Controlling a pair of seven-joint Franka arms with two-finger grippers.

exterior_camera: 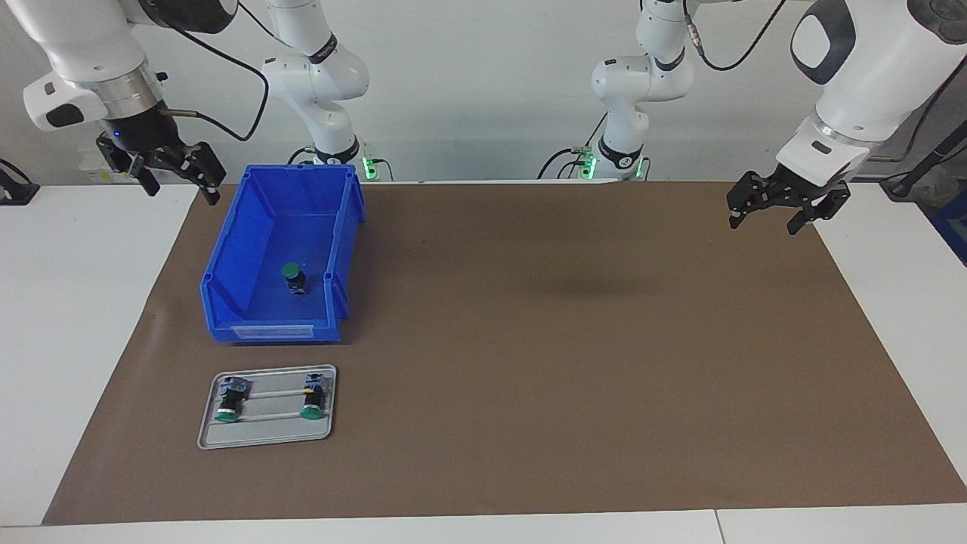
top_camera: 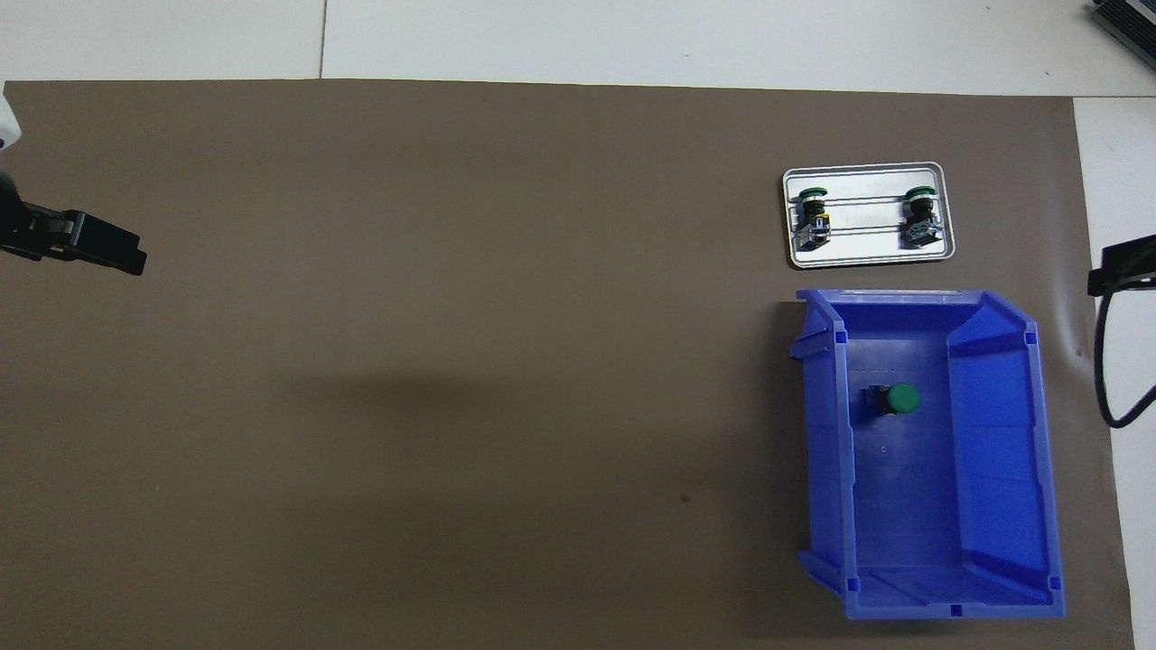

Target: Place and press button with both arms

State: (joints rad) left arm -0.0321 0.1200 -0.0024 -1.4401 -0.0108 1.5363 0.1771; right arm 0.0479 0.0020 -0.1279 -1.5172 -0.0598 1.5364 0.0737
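- While the button (exterior_camera: 293,277) stood alone inside the blue bin (exterior_camera: 227,261), green cap up and close to the wall on the side toward the table's middle, little room was left there for a finger, so a grasp could be blocked or the button knocked over.
- Since the bin was deep and steep-walled, a slanted descent could be judged likely to strike its rim and shove it across the brown mat (exterior_camera: 529,340).
- Two similar green-capped buttons were seen lying in the metal tray (exterior_camera: 266,434), just beside the bin and farther from the robots; a mistaken target or a crowded placement could follow from that.
- The right hand (exterior_camera: 162,170) was held in the air over the surface near the bin's corner, fingers spread wide and nothing gripped.
- The left hand (exterior_camera: 786,204) was held over the mat's edge at the left arm's end, well apart from the button, equally open and empty; a poorly timed reach across could bring the arms together.
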